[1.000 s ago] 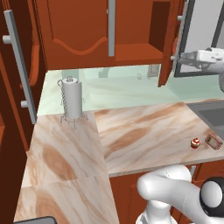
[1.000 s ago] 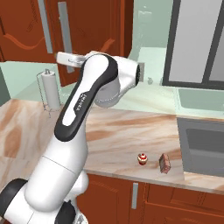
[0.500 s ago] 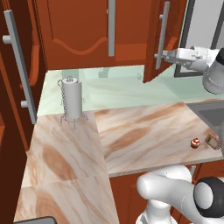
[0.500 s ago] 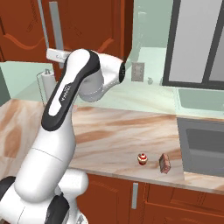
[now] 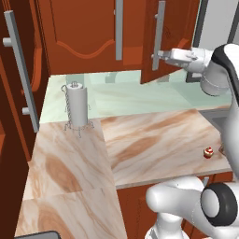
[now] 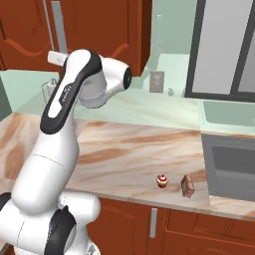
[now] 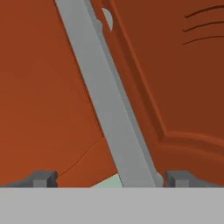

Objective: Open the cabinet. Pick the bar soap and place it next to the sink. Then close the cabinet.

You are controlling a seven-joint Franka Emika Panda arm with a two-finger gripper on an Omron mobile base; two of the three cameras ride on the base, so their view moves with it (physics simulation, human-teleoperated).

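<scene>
Two small dark fingertips of the white arm's gripper (image 7: 105, 179) stand wide apart, one on each side of the long grey bar handle (image 7: 103, 98) of the reddish-brown wooden wall cabinet (image 5: 86, 35), with nothing clamped between them. In the left base view the gripper (image 5: 158, 55) is level with the lower end of that handle (image 5: 159, 29), on a cabinet door that is swung partly open over the far right of the marbled beige stone counter (image 5: 144, 140). A second closed door with an arched raised panel and its own grey handle lies to the left. The tiny pinkish-tan bar soap (image 6: 187, 185) sits near the front edge of the counter, just left of the dark grey recessed sink (image 6: 234, 167). A small round red-and-white cupcake-like item (image 6: 162, 180) stands just left of the soap, apart from it. A grey wire paper-towel holder (image 5: 77, 107) stands upright at the far left of the counter, against the pale green backsplash.
</scene>
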